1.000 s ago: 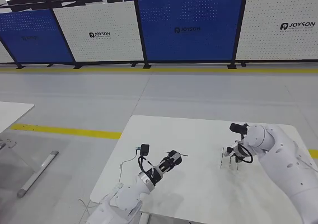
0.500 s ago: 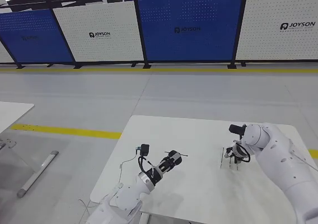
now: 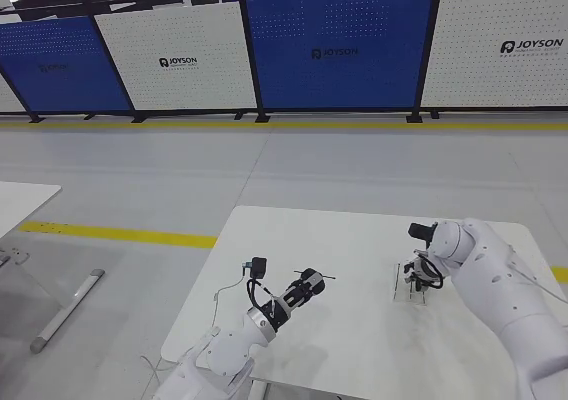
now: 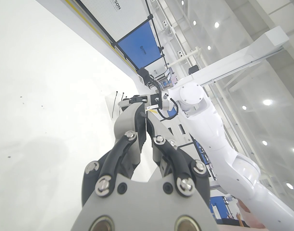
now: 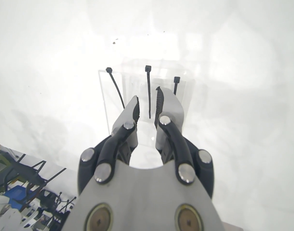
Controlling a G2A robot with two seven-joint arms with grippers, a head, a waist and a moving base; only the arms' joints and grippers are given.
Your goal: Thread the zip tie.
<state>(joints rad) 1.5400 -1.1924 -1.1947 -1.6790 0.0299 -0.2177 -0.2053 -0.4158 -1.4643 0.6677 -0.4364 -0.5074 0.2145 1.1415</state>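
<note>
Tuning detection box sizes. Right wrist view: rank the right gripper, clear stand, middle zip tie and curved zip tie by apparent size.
1. right gripper, nearest the camera, so inflated.
2. clear stand.
3. middle zip tie and curved zip tie look alike. The gripper hides the curved one's tail, so they are unranked.

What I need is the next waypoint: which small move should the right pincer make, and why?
Probably close the right pincer: its open fingers appear to flank the middle zip tie standing in the clear holder, so closing should grip it.
</note>
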